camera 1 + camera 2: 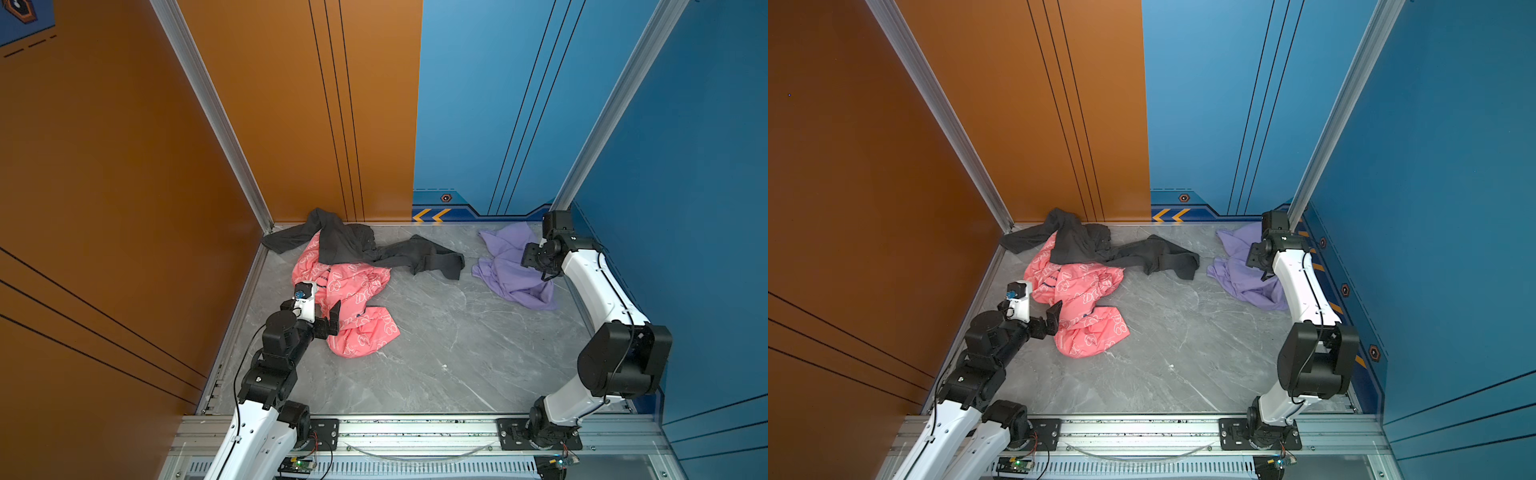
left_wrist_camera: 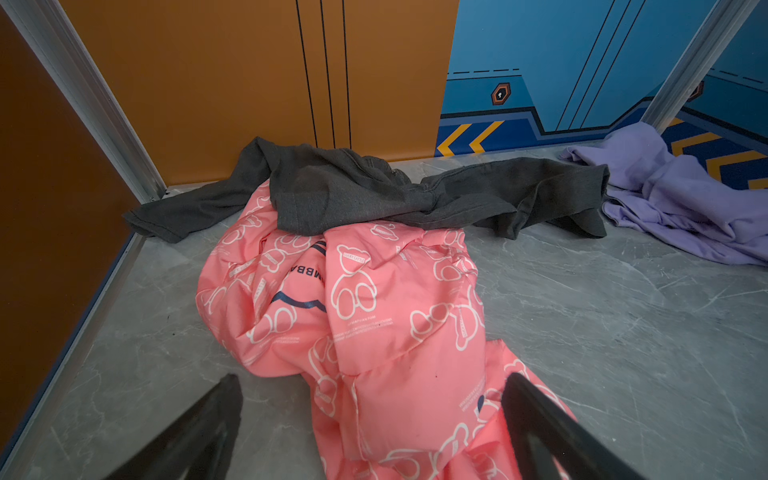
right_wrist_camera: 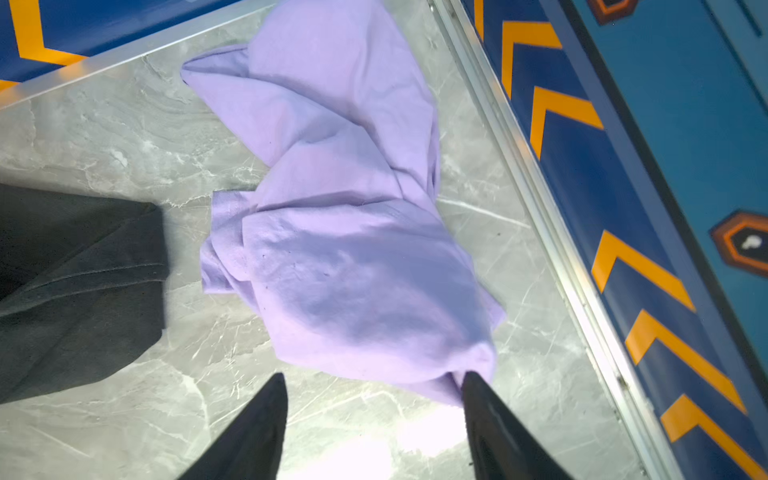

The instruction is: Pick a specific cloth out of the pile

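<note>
The lavender cloth (image 1: pixel 511 270) (image 1: pixel 1241 270) lies crumpled on the grey floor at the back right, apart from the pile. My right gripper (image 3: pixel 374 376) (image 1: pixel 545 274) hangs open over its near end. One of its fingertips (image 3: pixel 471 384) hovers above the cloth's (image 3: pixel 345 249) edge, and nothing is between the jaws. The pile (image 1: pixel 353 291) at the back left is a coral-pink printed garment (image 2: pixel 374 316) with a dark grey garment (image 1: pixel 353 245) draped over its far side. My left gripper (image 2: pixel 372 378) (image 1: pixel 334 313) stands open over the pink garment's near part.
An orange wall (image 1: pixel 124 166) bounds the left and back left, and a blue wall (image 1: pixel 685 166) the right. The dark grey sleeve (image 3: pixel 83 270) ends a short gap from the lavender cloth. Bare marble floor (image 1: pixel 449 345) spans the middle and front. A metal rail (image 1: pixel 415 432) lines the front edge.
</note>
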Robot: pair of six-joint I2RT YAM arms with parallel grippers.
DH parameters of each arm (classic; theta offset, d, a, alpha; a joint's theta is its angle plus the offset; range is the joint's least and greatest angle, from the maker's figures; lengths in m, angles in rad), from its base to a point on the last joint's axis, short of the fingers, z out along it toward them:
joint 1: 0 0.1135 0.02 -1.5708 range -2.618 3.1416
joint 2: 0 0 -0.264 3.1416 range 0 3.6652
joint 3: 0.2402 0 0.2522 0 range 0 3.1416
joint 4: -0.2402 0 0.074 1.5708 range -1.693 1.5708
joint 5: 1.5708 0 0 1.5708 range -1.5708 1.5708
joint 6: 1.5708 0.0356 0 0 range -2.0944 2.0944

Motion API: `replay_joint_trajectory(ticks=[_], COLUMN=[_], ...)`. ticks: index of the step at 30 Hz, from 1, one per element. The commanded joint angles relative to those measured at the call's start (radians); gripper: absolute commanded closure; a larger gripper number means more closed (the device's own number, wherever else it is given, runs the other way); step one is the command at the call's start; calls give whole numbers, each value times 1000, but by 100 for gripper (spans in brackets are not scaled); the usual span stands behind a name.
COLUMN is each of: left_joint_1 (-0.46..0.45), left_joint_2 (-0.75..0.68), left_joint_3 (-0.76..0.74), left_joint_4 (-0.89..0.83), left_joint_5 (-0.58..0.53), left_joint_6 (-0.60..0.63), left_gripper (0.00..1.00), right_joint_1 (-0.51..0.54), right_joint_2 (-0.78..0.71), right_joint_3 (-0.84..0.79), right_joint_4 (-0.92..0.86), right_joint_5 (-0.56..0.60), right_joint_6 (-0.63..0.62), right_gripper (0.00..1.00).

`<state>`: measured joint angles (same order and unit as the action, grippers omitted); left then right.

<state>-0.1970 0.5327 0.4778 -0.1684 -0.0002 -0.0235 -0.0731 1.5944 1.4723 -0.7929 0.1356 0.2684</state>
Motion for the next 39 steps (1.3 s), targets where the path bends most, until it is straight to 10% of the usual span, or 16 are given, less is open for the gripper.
replay_joint_trajectory(ticks=[1, 11, 23, 39], left_joint_1=[-5, -13, -20, 5], left_joint_2=[5, -5, -11, 29], left_joint_3=[-8, -13, -16, -38], left_joint_4=[22, 22, 16, 49], left_joint_5=[-12, -28, -41, -270], left_joint_6=[-4, -4, -4, -144], left_gripper=[2, 2, 2, 2], right_joint_1=[0, 48, 35, 1], right_joint_2=[-81, 63, 277, 191], right_joint_3=[37, 74, -83, -244], right_joint_4=[28, 31, 49, 121], right_joint_5=[10, -52, -95, -233], right_joint_6=[-2, -28, 69, 107], right_gripper=[25, 32, 69, 63])
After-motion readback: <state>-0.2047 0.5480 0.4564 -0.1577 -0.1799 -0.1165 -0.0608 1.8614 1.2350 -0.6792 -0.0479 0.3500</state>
